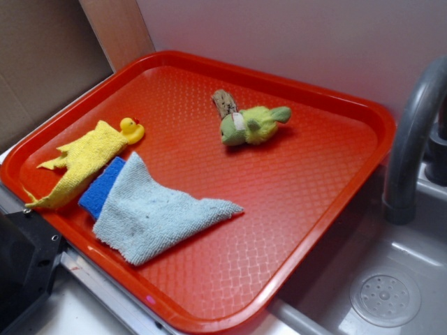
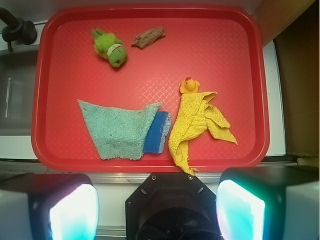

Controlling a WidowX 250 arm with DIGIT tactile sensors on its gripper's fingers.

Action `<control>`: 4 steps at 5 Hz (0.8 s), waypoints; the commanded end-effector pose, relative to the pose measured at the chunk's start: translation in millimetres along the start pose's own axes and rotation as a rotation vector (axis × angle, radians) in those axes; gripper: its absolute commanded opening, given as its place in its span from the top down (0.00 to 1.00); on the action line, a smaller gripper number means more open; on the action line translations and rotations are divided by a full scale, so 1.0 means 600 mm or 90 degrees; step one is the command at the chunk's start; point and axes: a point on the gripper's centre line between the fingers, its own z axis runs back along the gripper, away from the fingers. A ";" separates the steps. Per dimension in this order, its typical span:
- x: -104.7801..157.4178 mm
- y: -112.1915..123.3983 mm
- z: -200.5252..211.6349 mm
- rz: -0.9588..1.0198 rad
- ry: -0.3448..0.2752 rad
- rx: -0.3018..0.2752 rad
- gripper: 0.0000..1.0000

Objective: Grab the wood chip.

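Red fills most of what I see: a tray (image 2: 150, 150) sits on a pale counter, with a grey sink (image 1: 391, 293) and its dark tap (image 1: 412, 139) along one side and a cardboard wall (image 1: 42, 63) on the other. Everything I care about lies on that tray.

Biggest on it is the light blue cloth (image 2: 117, 130), spread at the edge nearest me and half covering a blue sponge (image 2: 158, 132). Just beside that is a crumpled yellow cloth (image 2: 197, 122) with a small rubber duck (image 2: 189, 86) touching its top corner. At the far end lies a green plush (image 2: 110, 47), and close by its head, the wood chip (image 2: 148, 37). From the side view the two look to be touching or nearly so; from my wrist a thin strip of red shows between them.

My gripper (image 2: 157, 207) hangs off the tray's near edge, well apart from the chip. Both fingers (image 2: 72, 212) stand wide apart with nothing between them.

So I judge nothing is done yet. What remains is the whole job: crossing the tray, lowering over the chip without catching the plush, closing and lifting.
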 end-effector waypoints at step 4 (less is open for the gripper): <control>0.226 -0.013 -0.160 0.466 0.003 -0.008 0.00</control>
